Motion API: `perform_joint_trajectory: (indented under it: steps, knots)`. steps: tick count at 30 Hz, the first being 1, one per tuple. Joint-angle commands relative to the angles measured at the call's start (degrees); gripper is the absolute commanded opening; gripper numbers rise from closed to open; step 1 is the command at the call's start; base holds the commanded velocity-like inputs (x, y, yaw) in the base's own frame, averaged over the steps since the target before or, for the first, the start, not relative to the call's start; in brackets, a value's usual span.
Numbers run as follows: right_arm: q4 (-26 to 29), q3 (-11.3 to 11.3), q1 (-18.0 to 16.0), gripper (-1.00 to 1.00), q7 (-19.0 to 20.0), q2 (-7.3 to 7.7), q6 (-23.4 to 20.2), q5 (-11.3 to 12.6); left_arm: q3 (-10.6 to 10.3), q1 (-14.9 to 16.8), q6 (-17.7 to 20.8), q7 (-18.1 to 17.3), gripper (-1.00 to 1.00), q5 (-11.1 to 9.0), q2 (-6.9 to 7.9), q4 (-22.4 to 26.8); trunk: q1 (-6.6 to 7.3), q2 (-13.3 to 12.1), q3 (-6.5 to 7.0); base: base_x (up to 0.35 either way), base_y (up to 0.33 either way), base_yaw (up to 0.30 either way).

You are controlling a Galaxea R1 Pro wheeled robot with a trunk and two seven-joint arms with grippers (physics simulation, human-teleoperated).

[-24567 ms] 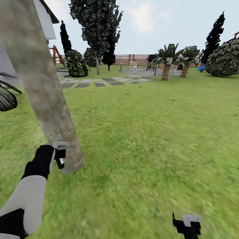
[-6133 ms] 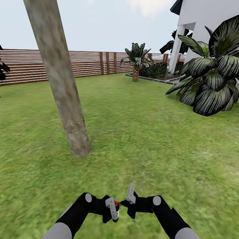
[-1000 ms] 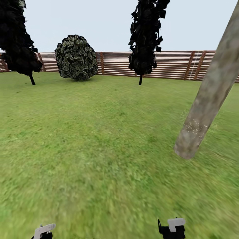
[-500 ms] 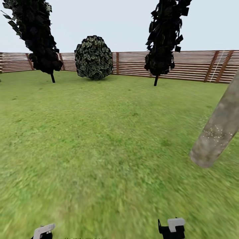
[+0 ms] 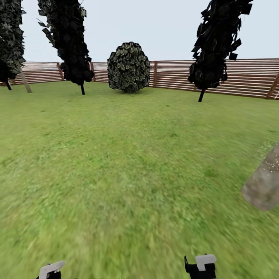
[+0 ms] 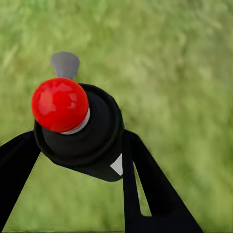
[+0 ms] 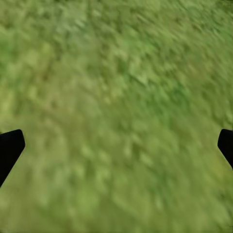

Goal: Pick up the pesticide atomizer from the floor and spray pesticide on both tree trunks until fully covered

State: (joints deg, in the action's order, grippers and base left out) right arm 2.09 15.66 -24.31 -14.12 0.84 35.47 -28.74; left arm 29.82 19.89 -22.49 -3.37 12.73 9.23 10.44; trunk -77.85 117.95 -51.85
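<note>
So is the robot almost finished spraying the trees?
Not yet, by the look of it. Picking up is done: the left gripper holds the atomizer with its red top. The near trunk carries pale speckles, probably spray, though full cover can't be judged. The robot faces open grass, spraying nothing. The second tree likely remains.

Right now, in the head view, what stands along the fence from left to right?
Dark tree at the edge → tall dark tree → round bush → tall dark tree.
</note>
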Motion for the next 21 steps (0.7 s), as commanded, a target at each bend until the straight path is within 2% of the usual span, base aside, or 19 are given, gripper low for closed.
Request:
perform_joint_trajectory:
  steps: [1,21]
  knots:
    - [-0.1,0.3,0.0,1.0,-0.4,0.01,0.1,-0.6,0.5,0.1,-0.2,-0.3,-1.0,0.4,-0.01,-0.1,0.01,0.0,-0.05,0.0,0.0,0.281]
    - [-0.1,0.3,0.0,1.0,-0.4,0.02,0.1,-0.6,0.5,0.1,-0.2,-0.3,-1.0,0.4,-0.02,-0.1,0.01,0.0,-0.05,0.0,0.0,0.281]
